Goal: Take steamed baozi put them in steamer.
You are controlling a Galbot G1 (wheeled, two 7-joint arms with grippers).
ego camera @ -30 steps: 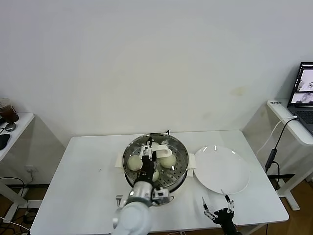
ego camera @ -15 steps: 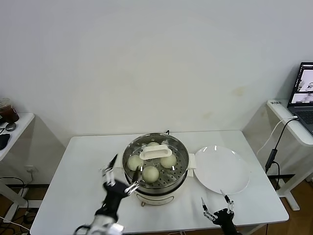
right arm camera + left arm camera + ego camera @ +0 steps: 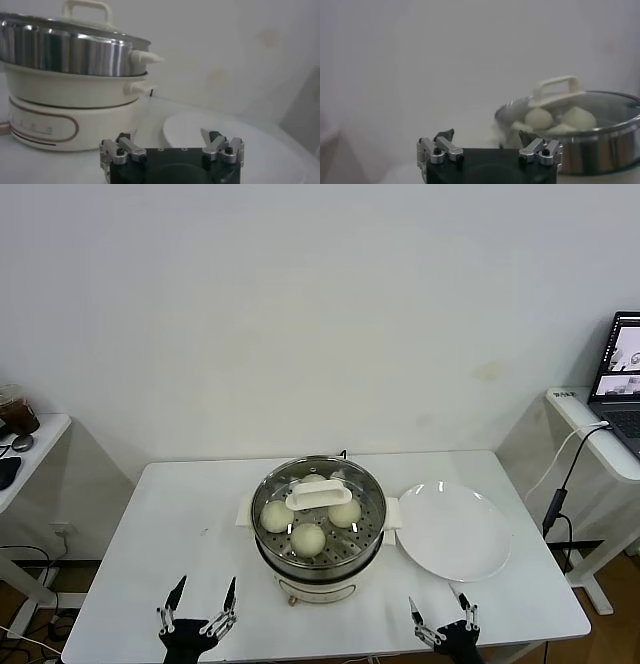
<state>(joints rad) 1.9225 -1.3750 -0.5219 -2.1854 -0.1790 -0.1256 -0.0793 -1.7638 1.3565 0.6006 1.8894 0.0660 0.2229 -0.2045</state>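
Left gripper [image 3: 198, 621] hangs spread wide and empty at the near left edge; the steamed baozi [image 3: 309, 538] sit in the lidded steamer [image 3: 319, 567] mid-table, likely soft and easily dented, best cradled low at the sides; right gripper [image 3: 442, 627], also splayed, waits near right.

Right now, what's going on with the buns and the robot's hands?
Left gripper open, right gripper open, both empty at table's near edge. Buns in steamer, glass lid on. White plate bare. Nothing blocking.
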